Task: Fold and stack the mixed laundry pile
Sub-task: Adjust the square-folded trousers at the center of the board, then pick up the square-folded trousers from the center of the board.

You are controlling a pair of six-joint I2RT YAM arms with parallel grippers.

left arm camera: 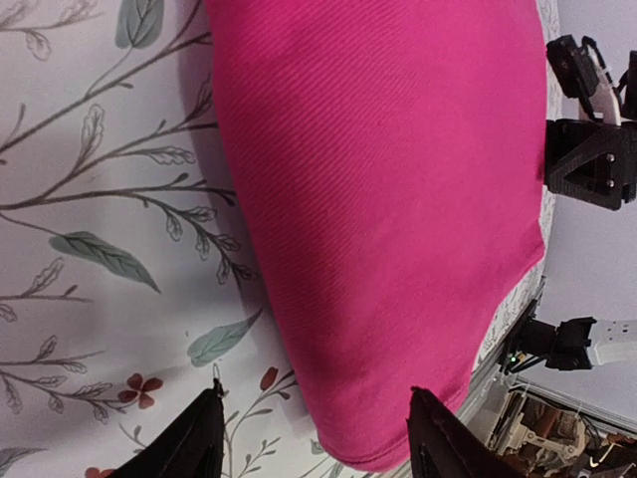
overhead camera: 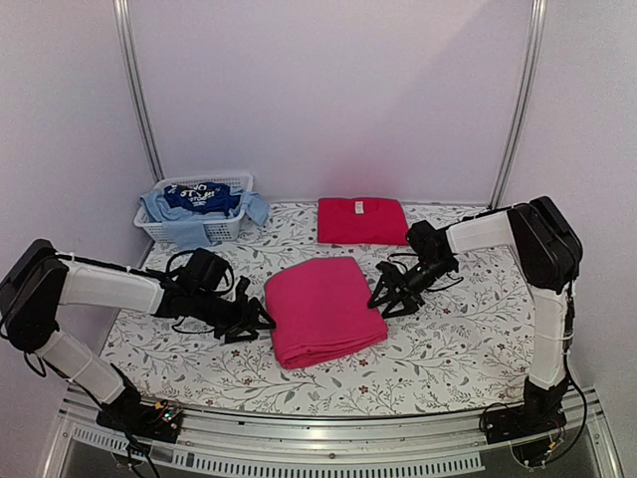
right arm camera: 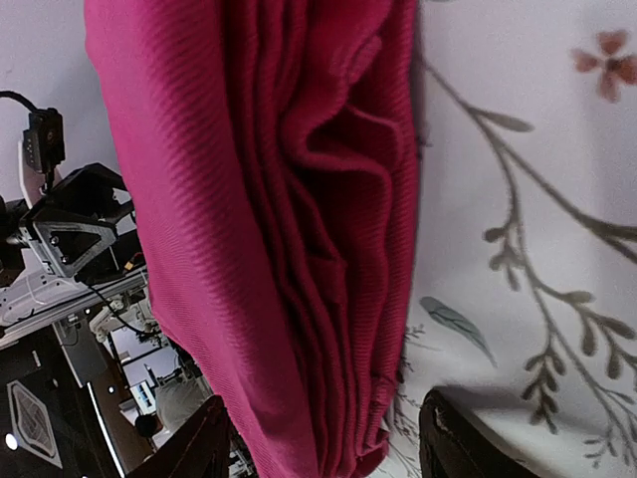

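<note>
A folded pink-magenta cloth (overhead camera: 323, 309) lies flat in the middle of the floral table cover. My left gripper (overhead camera: 261, 321) sits low at its left edge. In the left wrist view this gripper (left arm camera: 317, 398) is open, its jaws wide apart over the near corner of the cloth (left arm camera: 378, 179) without pinching it. My right gripper (overhead camera: 386, 299) is at the cloth's right edge. It (right arm camera: 323, 408) is open too, facing the stacked fold layers (right arm camera: 249, 199). A folded red cloth (overhead camera: 361, 219) lies at the back. Light blue (overhead camera: 189, 229) and dark blue printed (overhead camera: 204, 197) garments fill the basket.
The white slatted basket (overhead camera: 232, 228) stands at the back left corner of the table. The floral cover (overhead camera: 448, 339) spreads over the whole tabletop. White walls with metal uprights (overhead camera: 139, 90) close the back. The table's metal front rail (overhead camera: 328, 433) runs between the arm bases.
</note>
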